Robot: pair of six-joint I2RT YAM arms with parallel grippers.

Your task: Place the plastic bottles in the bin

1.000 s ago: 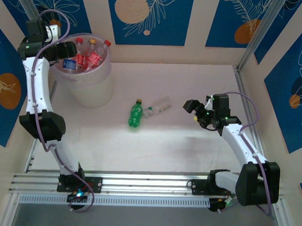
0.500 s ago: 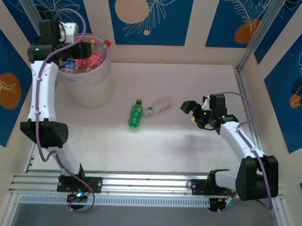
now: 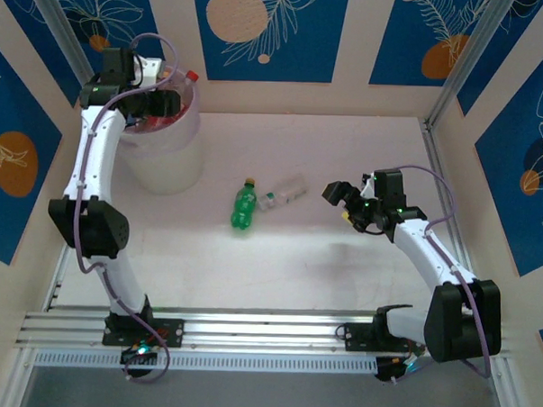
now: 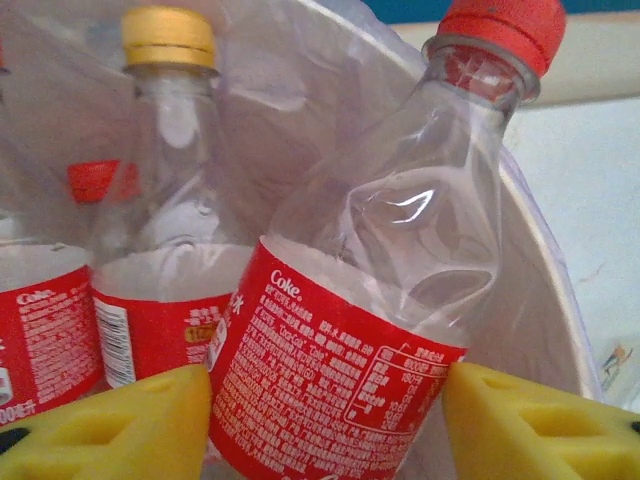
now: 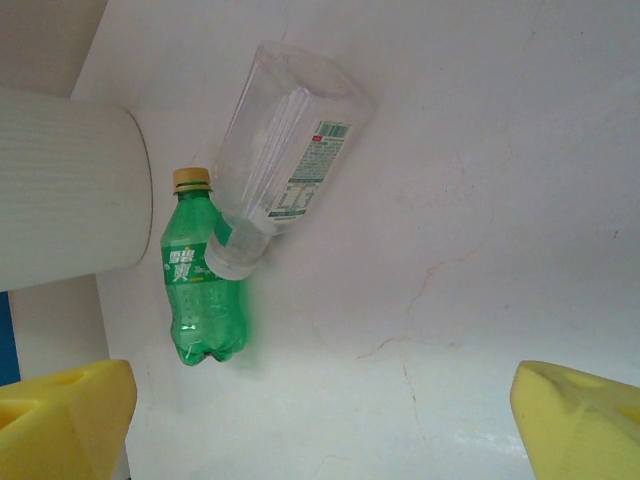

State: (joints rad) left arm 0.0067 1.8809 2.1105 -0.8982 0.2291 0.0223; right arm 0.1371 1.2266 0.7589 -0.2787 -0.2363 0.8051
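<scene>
Table [image 3: 341, 270]: pale pinkish-white top, matte, walled on left, far and right sides. Faint hairline marks on the surface in the right wrist view. Alum. rail [image 3: 266, 334] runs along the near edge.

Items directly on it, 3 no.:
1. Bin [image 3: 165, 163], far-left corner, upright, translucent.
2. Green bottle [image 3: 244, 207], approx. centre, on its side, yellow cap pointing far, well apart from bin.
3. Clear bottle [image 3: 285, 193], just right of item 2, on its side, white label w/ small print. Cap end lies against the green bottle's upper part; base points far-right.
</scene>
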